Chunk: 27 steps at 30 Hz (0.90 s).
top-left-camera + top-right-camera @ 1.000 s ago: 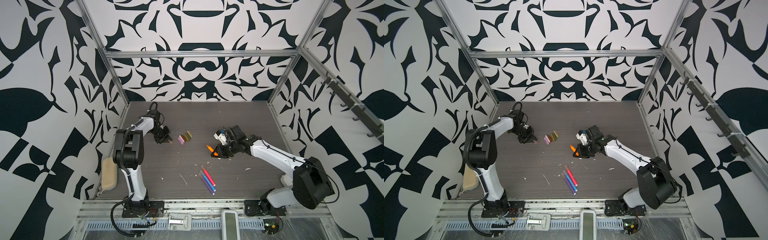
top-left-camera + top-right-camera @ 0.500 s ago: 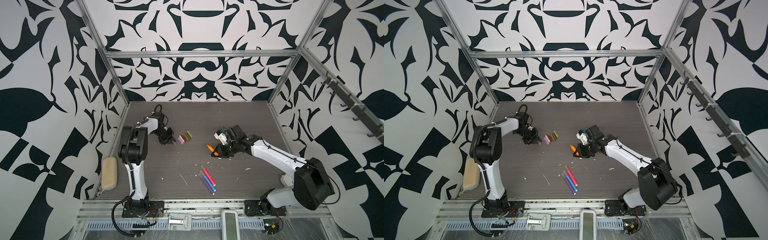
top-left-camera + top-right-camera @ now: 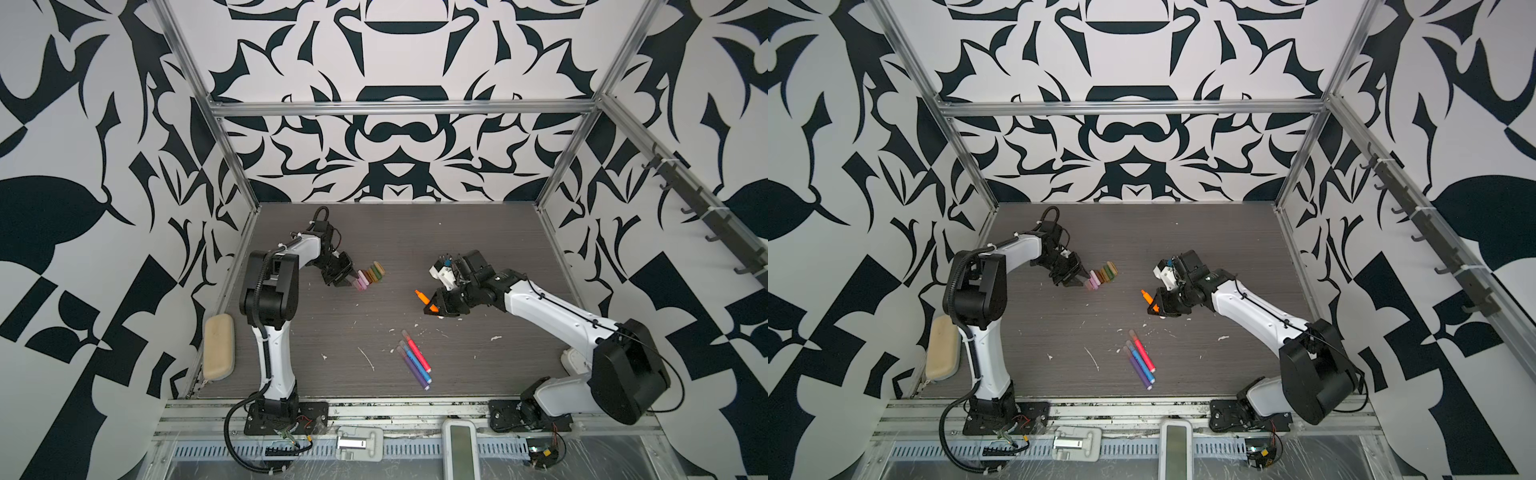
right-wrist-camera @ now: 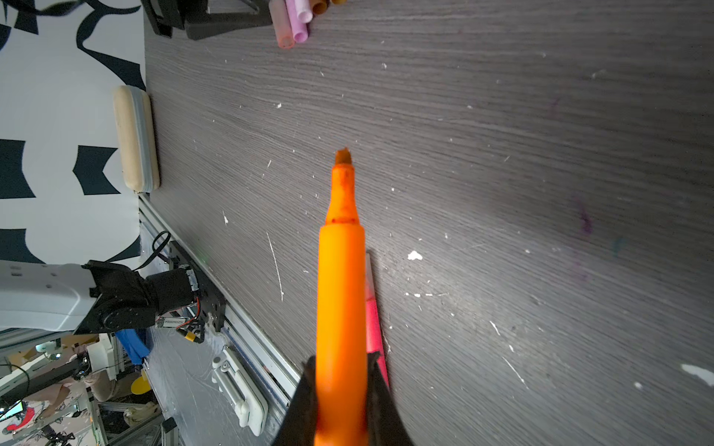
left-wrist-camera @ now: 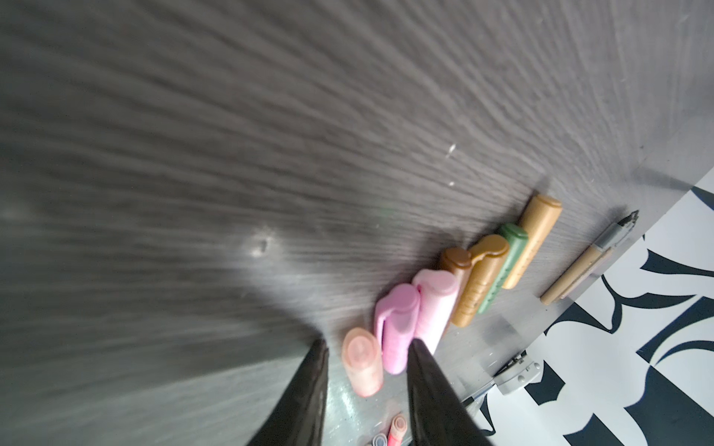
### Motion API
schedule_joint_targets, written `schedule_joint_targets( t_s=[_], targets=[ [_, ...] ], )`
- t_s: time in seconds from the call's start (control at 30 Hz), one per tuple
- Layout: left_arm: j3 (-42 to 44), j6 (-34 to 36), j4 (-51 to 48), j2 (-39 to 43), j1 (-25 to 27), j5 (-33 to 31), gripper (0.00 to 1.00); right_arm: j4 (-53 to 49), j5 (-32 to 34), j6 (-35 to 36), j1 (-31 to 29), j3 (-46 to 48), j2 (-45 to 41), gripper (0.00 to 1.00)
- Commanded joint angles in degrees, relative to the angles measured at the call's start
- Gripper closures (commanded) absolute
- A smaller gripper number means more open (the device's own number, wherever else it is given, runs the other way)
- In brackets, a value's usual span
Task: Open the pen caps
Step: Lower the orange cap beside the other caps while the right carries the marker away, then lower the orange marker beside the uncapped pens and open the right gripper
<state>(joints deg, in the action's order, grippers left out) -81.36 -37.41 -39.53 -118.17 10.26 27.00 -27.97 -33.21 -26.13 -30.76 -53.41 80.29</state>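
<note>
since the pen caps [image 5: 463, 285] lie side by side in a row left of the table's [image 3: 457, 232] middle, that looks like the drop-off spot; left gripper [image 5: 368, 343] sits at the row's pink end, fingers apart, nothing clamped. right gripper [image 4: 342, 365] pinches the orange pen [image 4: 342, 270] by its barrel, bare tip out, probably done. its rear end is hidden; blur hides whether the peach cap [image 5: 361, 361] touches a finger.

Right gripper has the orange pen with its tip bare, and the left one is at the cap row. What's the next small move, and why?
Probably lower the right gripper and lay the orange pen near the middle of the table, right of the cap row. Its tip is bare, so its cap is off, and the left gripper stands open at the row of caps, holding nothing.
</note>
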Motion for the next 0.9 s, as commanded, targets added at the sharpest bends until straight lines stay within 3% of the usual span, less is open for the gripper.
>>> schedule_joint_targets(
  t_s=[0.0,0.17,0.57,0.87],
  targets=[
    [-0.68,-1.08,-0.37,-0.38,0.28,-0.69,0.64,0.15,-0.08,0.43,0.51,-0.91,-1.88,1.00],
    [-0.25,-1.01,-1.05,0.54,0.29,-1.24,0.65,-0.77,-0.26,1.29,4.72,-2.60,-2.24,1.00],
    [2.47,-2.38,-2.74,9.70,-0.04,-1.72,0.63,2.10,4.75,3.23,27.37,-8.29,5.29,1.00],
    [4.05,-7.55,0.62,15.02,-0.24,0.91,0.62,5.08,6.40,6.48,30.87,-14.00,18.74,1.00]
  ],
)
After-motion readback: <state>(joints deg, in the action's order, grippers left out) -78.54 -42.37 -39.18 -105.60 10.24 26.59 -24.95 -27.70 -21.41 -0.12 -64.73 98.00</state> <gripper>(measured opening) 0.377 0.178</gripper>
